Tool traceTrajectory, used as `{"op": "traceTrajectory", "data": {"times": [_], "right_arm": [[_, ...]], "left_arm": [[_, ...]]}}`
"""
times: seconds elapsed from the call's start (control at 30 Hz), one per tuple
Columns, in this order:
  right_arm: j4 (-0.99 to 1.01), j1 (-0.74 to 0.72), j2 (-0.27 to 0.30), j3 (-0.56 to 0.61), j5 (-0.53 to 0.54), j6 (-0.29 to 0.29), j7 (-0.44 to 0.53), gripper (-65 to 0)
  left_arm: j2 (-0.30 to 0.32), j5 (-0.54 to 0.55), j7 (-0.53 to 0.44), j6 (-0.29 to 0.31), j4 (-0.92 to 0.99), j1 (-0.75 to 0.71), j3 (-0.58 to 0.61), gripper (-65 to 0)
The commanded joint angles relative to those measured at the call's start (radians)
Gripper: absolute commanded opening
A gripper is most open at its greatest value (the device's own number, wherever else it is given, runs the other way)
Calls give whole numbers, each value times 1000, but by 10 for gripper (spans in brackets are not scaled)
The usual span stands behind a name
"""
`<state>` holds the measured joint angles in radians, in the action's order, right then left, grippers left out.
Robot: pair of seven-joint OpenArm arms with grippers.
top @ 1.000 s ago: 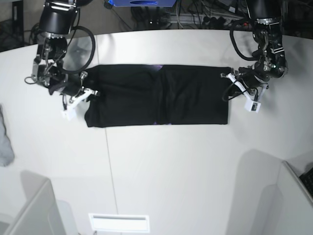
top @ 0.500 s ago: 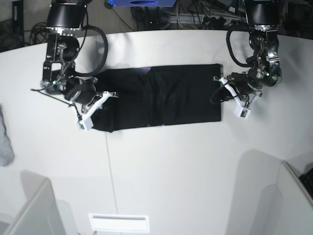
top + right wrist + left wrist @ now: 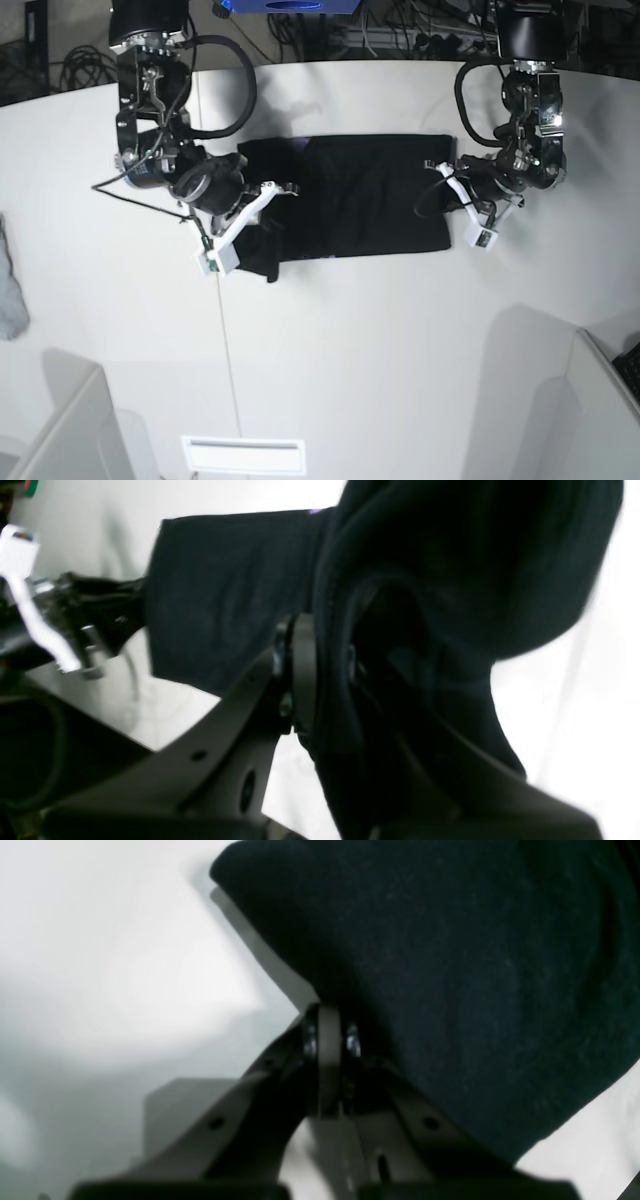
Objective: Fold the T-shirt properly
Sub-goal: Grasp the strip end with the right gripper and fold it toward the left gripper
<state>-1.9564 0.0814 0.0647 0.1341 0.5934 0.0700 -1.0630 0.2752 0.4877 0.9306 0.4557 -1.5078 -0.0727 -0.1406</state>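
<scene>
Two robot arms hold opposite ends of the black T-shirt [image 3: 355,195], which lies as a folded band on the white worktop [image 3: 380,350] with its long axis running side to side across the base view, one short end toward each arm. On that view's left, the right hand [image 3: 262,203] is pressed together on the shirt's end, and the cloth there is raised off the worktop and bunched, a loose fold drooping toward the near edge beside the hand's white fingers [image 3: 222,250]. The right wrist camera shows the fabric [image 3: 450,580] gathered thick between the dark fingers [image 3: 300,670] and billowing above them, while the flat remainder of the shirt stretches away toward the other arm. On the base view's right, the left hand [image 3: 452,192] pinches the far short edge, its jaws closed thin on the hem; in the left wrist view the dark fingers [image 3: 327,1050] meet at the fabric's [image 3: 475,965] border, with bare worktop [image 3: 100,940] to the side. A sliver of purple print [image 3: 300,146] peeks along the shirt's far long edge, and another speck of it shows in the right wrist view [image 3: 315,511]. No lettering or brand can be read on the shirt. One small grey cloth [image 3: 10,285] lies well apart at the left margin of the worktop.
</scene>
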Motion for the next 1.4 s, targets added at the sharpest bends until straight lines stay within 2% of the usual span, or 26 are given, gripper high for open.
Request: {"op": "traceTrajectory", "data": {"times": [0.0, 0.17, 0.27, 0.4, 0.5, 0.77, 1.0, 1.23, 1.37], "right_arm": [[-28, -13, -10, 12, 15, 7, 22, -650], [-39, -13, -62, 62, 10, 12, 28, -650], [-33, -10, -78, 123, 10, 17, 88, -650], [-2, 1, -88, 220, 10, 104, 185, -650], [41, -4, -88, 290, 10, 135, 231, -650], [160, -48, -90, 393, 10, 139, 341, -650], [318, -111, -96, 474, 15, 139, 455, -650], [449, -165, -151, 476, 12, 139, 456, -650], [464, -183, -162, 477, 12, 139, 448, -650]], "left_arm": [[25, -8, 6, -2, -14, 3, -4, -650], [51, -8, 6, -2, -15, -5, -3, -650], [55, -8, 6, -2, -15, -12, -9, -650], [72, -8, 6, -2, -17, -25, -3, -650], [78, -8, 6, -2, -52, -37, -7, -650], [121, -8, 6, 2, -98, -69, -3, -650], [123, -8, 2, 4, -98, -83, -3, -650], [121, -8, 0, 4, -98, -106, -3, -650], [120, -8, 0, 4, -96, -108, -3, -650]]}}
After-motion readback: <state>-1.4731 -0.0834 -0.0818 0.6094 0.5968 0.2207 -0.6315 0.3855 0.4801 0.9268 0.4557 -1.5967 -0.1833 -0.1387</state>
